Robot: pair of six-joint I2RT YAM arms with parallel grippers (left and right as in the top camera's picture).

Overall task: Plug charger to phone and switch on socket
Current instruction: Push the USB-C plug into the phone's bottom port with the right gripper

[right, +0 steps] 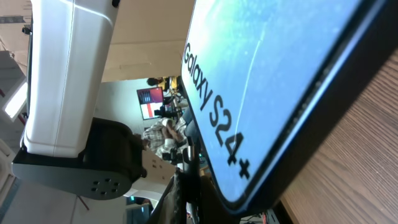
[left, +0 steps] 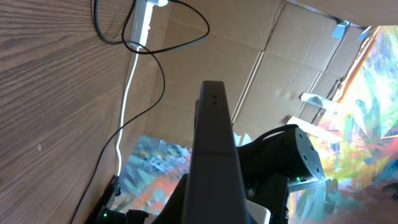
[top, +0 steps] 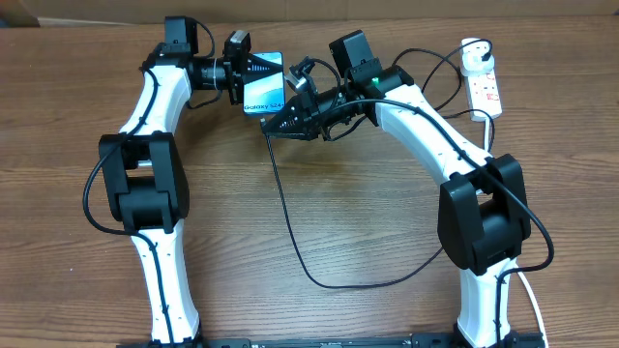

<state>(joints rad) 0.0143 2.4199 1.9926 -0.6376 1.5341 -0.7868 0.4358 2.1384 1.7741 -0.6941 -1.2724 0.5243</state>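
The phone [top: 267, 93], its light blue screen marked "Galaxy S24+", is held up off the table roughly flat, screen up, with my left gripper [top: 253, 79] shut on its far end. In the left wrist view its dark edge [left: 214, 143] rises between my fingers. My right gripper [top: 275, 125] is shut on the connector end of the charger, right at the phone's near short end. The connector tip itself is hidden. The upper right of the right wrist view is filled by the phone's screen [right: 267, 81]. The black charger cable [top: 290, 222] loops over the table to a white plug adapter [top: 472, 62] on the socket [top: 488, 95].
The socket lies at the table's far right corner, and its white cord [left: 127, 106] runs along the wood. The black cable makes a wide loop [top: 377, 282] on the table between the two arm bases. Cardboard panels [left: 261, 68] stand beyond the table edge.
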